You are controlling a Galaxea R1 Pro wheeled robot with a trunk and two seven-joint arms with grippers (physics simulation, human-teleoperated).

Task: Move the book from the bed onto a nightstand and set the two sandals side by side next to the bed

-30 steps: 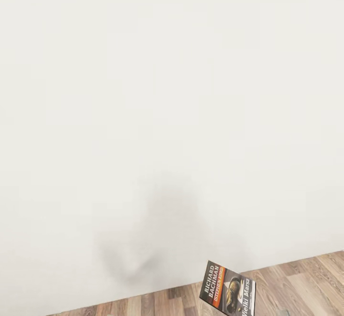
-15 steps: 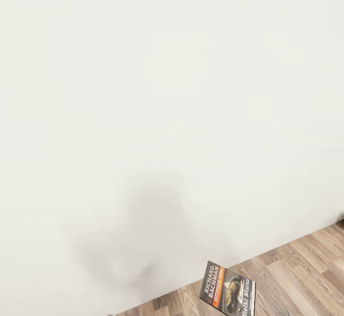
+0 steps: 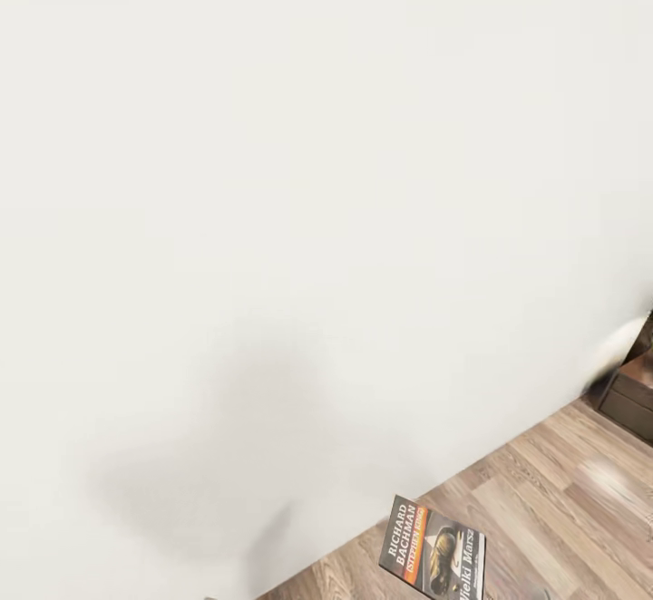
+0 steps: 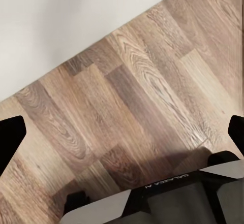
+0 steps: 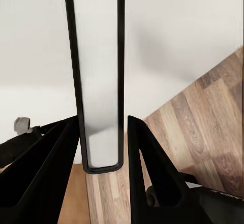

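The book (image 3: 433, 553), dark with an orange band and "Richard Bachman" lettering, hangs tilted at the bottom of the head view, above the wood floor. In the right wrist view its thin edge (image 5: 99, 71) stands between the two black fingers of my right gripper (image 5: 101, 127), which is shut on it. A corner of the dark brown nightstand (image 3: 635, 391) shows at the right edge of the head view, against the wall. My left gripper (image 4: 122, 132) is open over bare floor, holding nothing. The bed and the sandals are out of view.
A plain white wall (image 3: 272, 174) stands close ahead, with my shadow on its lower part. Brown wood-plank floor (image 3: 553, 500) runs along its base toward the nightstand. Part of my own base (image 4: 173, 196) shows below the left gripper.
The head view has swung: the wall's base now runs steeper, more floor shows at the right, and the nightstand has come into view. The book stays held at the same spot in the picture.
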